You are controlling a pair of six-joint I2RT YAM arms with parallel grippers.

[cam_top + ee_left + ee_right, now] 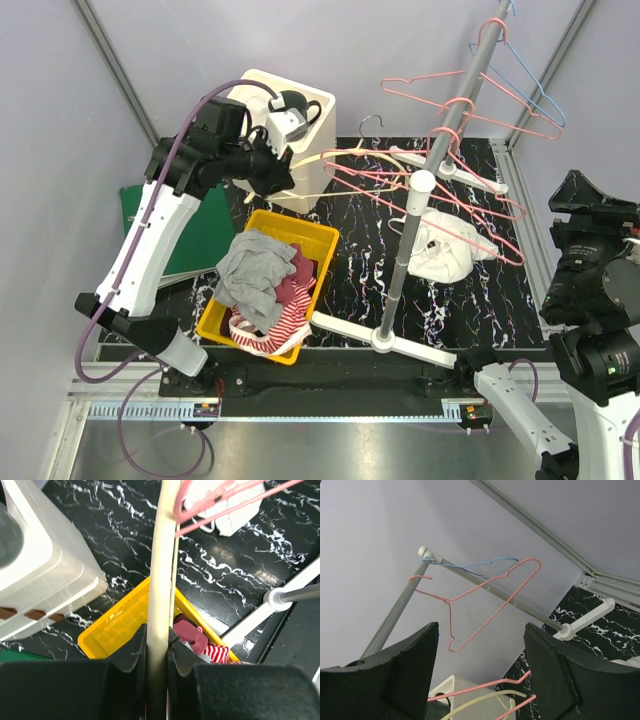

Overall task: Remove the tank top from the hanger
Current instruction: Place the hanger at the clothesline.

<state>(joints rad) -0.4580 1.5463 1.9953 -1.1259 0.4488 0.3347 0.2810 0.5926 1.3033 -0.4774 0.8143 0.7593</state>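
Observation:
My left gripper [159,640] is shut on the arm of a cream hanger [162,555], which runs straight up out of the jaws. From above, that hanger [345,158] reaches from the left gripper [282,172] toward the rack, and it is bare. A white tank top [450,250] lies crumpled on the black marbled table by the rack pole, apart from the cream hanger; the same garment [225,510] shows in the left wrist view. My right gripper [480,665] is open and empty, raised at the right and tilted up toward the rack's top bar.
A yellow bin [215,325] of mixed clothes sits front left, with a white box [300,110] behind it. The grey rack pole [420,200] carries several pink wire hangers [470,190] and a blue one [525,80]. A green mat [200,230] lies at the left.

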